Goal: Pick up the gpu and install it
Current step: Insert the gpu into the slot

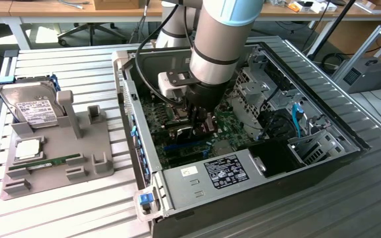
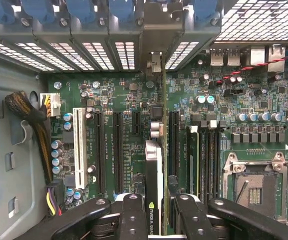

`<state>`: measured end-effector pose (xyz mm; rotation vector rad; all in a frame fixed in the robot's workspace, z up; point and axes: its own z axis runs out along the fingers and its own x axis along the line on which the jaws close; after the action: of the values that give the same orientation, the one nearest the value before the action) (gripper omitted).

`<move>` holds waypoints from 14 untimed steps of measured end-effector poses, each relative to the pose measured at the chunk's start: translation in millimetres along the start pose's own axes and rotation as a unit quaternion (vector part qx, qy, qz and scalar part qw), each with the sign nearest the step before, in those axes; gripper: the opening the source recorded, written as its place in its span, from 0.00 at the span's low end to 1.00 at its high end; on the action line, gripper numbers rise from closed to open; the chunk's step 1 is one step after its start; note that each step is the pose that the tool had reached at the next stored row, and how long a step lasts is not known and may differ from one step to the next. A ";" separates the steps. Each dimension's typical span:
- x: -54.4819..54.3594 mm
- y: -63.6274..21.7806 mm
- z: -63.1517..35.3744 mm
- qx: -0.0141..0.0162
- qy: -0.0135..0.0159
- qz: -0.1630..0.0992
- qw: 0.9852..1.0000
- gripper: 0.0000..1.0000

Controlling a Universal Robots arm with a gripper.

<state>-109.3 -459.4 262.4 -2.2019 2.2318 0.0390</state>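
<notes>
Jaws: nearest the wrist camera, the two black fingers (image 2: pixel 134 215) of the gripper (image 2: pixel 156 222) are clamped from either side on the upper edge of the gpu (image 2: pixel 153 175).
gpu position: held edge-on, directly below the jaws, standing upright over the green motherboard (image 2: pixel 124 100) inside the computer case (image 1: pixel 257 188).
Long axis: runs straight away from the jaws toward the case's rear wall, parallel to the black expansion slots (image 2: pixel 118 150).
Bracket end: the silver bracket (image 2: pixel 156 62) is the far end, up against the row of perforated rear slot covers (image 2: pixel 125 55).
Line-up: the card sits between two visible long slots. The slot beneath it is hidden by the card itself, so the match of edge to slot cannot be checked.
Seating: I cannot tell whether the lower edge is already in a slot or just above the board.
Arm: in the exterior view the gripper (image 1: pixel 200 126) reaches down into the middle of the open case, wrist roughly vertical.
Neighbours: the CPU socket (image 2: pixel 253 185) lies well to one side of the card.
Outside the case: on the table (image 1: pixel 65 218), a grey holder (image 1: pixel 65 153) carries the hard drive (image 1: pixel 35 109) and RAM stick (image 1: pixel 45 162), well apart from the gripper.
</notes>
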 end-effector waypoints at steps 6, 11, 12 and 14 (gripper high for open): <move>0.1 0.0 2.0 0.000 0.000 0.000 1.000 0.27; 0.1 0.0 4.0 0.000 0.000 0.000 1.000 0.27; 0.1 0.0 4.0 0.000 0.000 0.000 1.000 0.27; 0.1 0.0 4.1 0.000 0.000 0.000 1.000 0.27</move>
<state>-109.3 -459.4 258.4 -2.2018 2.2317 0.0393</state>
